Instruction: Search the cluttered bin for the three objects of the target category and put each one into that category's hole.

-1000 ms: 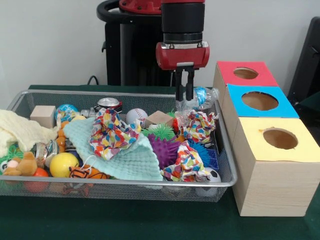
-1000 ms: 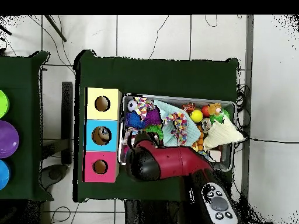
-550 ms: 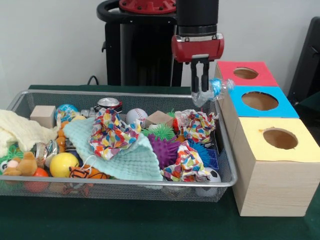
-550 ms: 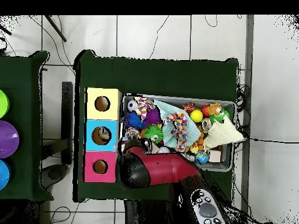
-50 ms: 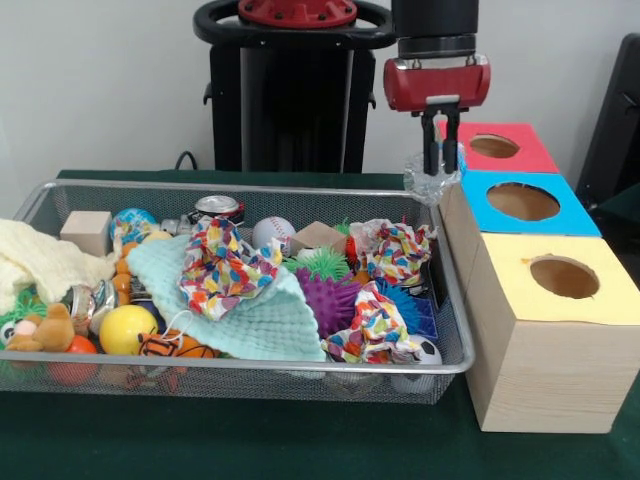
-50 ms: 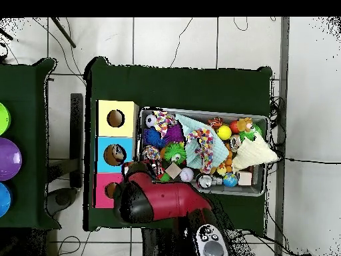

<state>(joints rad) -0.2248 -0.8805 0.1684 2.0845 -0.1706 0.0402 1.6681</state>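
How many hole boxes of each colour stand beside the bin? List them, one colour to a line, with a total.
Red box: 1
Blue box: 1
Yellow box: 1
Total: 3

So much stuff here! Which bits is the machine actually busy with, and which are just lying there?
In use: the hand, shut on a crumpled clear plastic bottle; the red box, blue box and yellow box; the wire basket.

Lying about: green cloth, yellow ball, baseball, wooden block.
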